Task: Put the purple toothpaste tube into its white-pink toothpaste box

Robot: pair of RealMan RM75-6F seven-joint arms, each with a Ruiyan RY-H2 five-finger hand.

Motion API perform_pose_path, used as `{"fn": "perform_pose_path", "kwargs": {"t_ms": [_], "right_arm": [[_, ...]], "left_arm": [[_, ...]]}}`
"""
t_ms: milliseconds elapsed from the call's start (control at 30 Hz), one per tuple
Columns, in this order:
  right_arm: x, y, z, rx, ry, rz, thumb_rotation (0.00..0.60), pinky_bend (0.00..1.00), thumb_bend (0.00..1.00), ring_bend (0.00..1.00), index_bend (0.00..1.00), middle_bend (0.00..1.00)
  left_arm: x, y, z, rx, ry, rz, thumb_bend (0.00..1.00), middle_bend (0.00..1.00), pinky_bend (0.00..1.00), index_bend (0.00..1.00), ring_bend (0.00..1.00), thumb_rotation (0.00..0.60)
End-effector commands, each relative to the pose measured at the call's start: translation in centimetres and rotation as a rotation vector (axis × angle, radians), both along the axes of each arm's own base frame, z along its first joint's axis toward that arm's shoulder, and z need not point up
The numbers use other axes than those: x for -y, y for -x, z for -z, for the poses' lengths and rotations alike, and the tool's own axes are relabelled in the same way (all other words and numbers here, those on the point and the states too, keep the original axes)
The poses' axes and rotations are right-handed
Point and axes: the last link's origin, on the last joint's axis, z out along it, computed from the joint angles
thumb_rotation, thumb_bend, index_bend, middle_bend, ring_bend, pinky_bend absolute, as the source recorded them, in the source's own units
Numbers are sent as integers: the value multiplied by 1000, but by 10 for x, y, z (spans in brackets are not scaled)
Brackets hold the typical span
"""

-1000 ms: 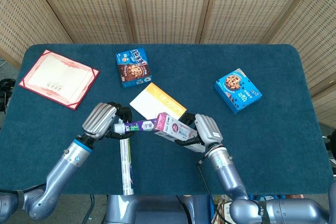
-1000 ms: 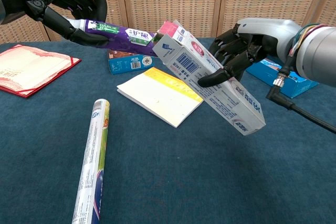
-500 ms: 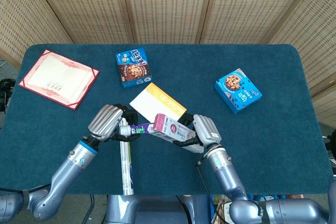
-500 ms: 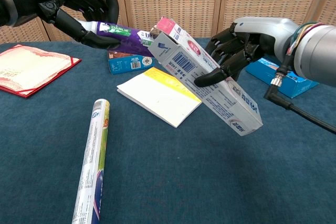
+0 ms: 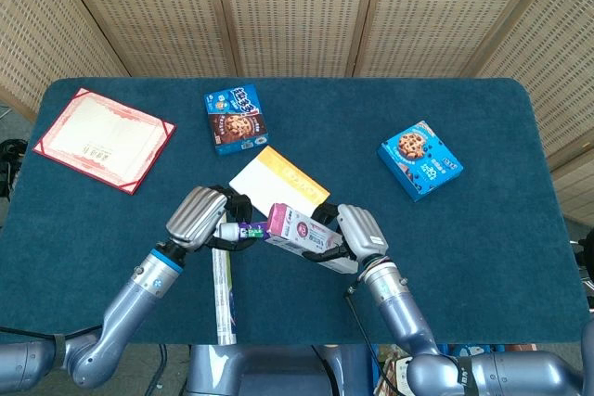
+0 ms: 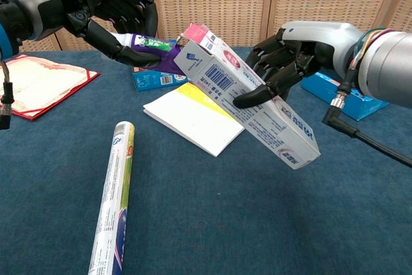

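Note:
My left hand [image 5: 199,215] [image 6: 116,14] grips the cap end of the purple toothpaste tube [image 5: 243,229] [image 6: 154,47], held level above the table. Its far end has gone into the open mouth of the white-pink toothpaste box [image 5: 306,237] [image 6: 248,98], so only a short length shows. My right hand [image 5: 358,232] [image 6: 290,62] holds the box in the air, tilted, with its pink flap [image 6: 197,33] open toward the tube.
A rolled tube [image 5: 222,292] [image 6: 113,198] lies on the blue table [image 5: 483,248] below my left hand. A yellow-white pad [image 5: 278,179] [image 6: 193,117] lies under the box. Two cookie boxes [image 5: 235,119] [image 5: 419,159] and a red folder [image 5: 104,139] sit farther back.
My left hand has moved right, pushing the tube further into the box mouth; less purple shows. The right hand and box have shifted slightly left toward it.

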Motion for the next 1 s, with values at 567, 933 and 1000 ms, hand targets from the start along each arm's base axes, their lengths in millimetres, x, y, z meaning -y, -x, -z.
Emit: {"fn": "perform_pose_path", "kwargs": {"t_ms": [567,933,1000], "right_arm": [[-2,-4,-6,16,-3,-31,600,499,0,412,584,504],[-1,-2,-8,17,1,-25,600,499,0,412,584,503],[1,0,-8,17,1,-18,600,499,0,412,584,503]], "left_arm": [[7,-19,20,34,-57,61,360,406,348,723,314,600],[9,-12,19,-19,-29,89,358,0,8,389,0,600],[9,-10,15,-31,-44,95,355,0,1,382,0,600]]}}
